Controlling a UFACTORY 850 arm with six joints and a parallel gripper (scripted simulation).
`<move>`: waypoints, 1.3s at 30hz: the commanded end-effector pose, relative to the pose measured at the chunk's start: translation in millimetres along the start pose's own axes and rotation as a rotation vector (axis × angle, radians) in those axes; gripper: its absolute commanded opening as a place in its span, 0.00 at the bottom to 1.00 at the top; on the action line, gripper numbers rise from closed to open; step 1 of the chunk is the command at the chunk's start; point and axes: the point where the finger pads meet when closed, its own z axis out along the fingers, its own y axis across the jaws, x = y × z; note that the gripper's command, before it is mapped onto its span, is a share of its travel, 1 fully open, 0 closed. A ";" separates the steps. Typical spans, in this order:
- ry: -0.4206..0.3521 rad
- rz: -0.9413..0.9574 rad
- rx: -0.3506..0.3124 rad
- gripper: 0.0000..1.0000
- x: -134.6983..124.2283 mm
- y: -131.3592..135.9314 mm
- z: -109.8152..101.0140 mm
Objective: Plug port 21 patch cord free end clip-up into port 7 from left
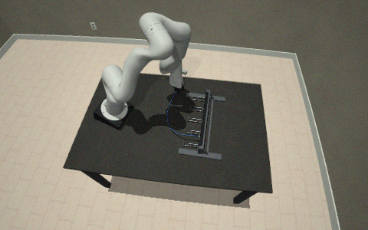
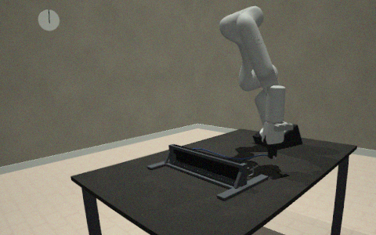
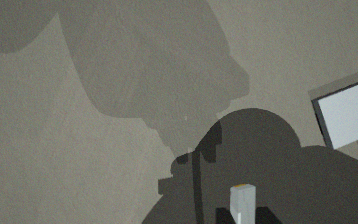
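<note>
The grey rack (image 1: 205, 122) (image 2: 204, 160) stands upright on the black table (image 1: 238, 161) (image 2: 157, 204) on its two flat feet. The blue patch cord (image 1: 169, 119) (image 2: 235, 157) runs in a loop from the near end of the rack up to my gripper (image 1: 179, 89) (image 2: 272, 153) (image 3: 243, 219). My gripper is shut on the cord's free plug (image 3: 242, 200), a pale grey block with an orange tip. It hovers just above the table near the rack's far end, on the port side. The port numbers are too small to read.
Several thin wire cable guides stick out of the rack face toward the arm. The arm's base (image 1: 113, 110) (image 2: 291, 137) sits at the table's left edge. The wrist view faces the table top with the rack's foot (image 3: 341, 119) at the right.
</note>
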 end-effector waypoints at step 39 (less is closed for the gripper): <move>-0.285 1.057 -0.312 0.00 -58.4 146.0 -26.0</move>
